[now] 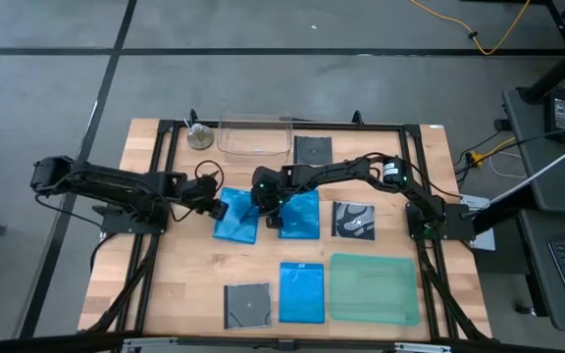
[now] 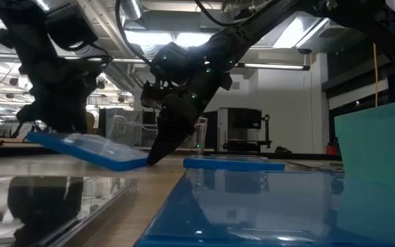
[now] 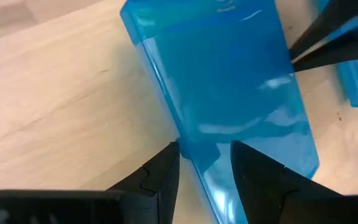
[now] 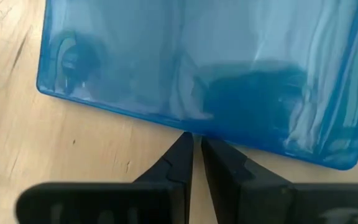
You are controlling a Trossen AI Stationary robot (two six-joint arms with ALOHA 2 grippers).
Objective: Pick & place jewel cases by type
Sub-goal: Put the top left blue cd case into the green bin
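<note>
Along the near edge of the wooden tabletop (image 1: 165,294) lie a dark grey square jewel case (image 1: 247,305), a bright blue rectangular jewel case (image 1: 301,291) beside it, and a larger green translucent flat tray (image 1: 375,287) at the right.

Mid-table is where the work is. The left tool (image 3: 205,163) is clamped on the left edge of a second bright blue rectangular case (image 1: 235,216), its two fingers pinching the rim; the low view shows that edge lifted and the opposite edge down on the wood, so the case is tilted. Its long axis runs near-to-far across the tabletop, and the case stretches away from the left tool toward the right arm. The right tool (image 4: 196,149) has its fingers nearly together with nothing between them, tips down at the wood just at the lowered right edge of the tilted case, in the gap between it and a third blue rectangular case (image 1: 300,213) lying flat just beside. I judge the coming move turns on that edge: the left arm carries the case, while the right tool looks set to steady or nudge it from the opposite side.

Right of the flat blue case sits a black-and-white patterned square case (image 1: 355,220). Farther back are a dark square case (image 1: 313,150) and a clear plastic rectangular tub (image 1: 254,137).
</note>
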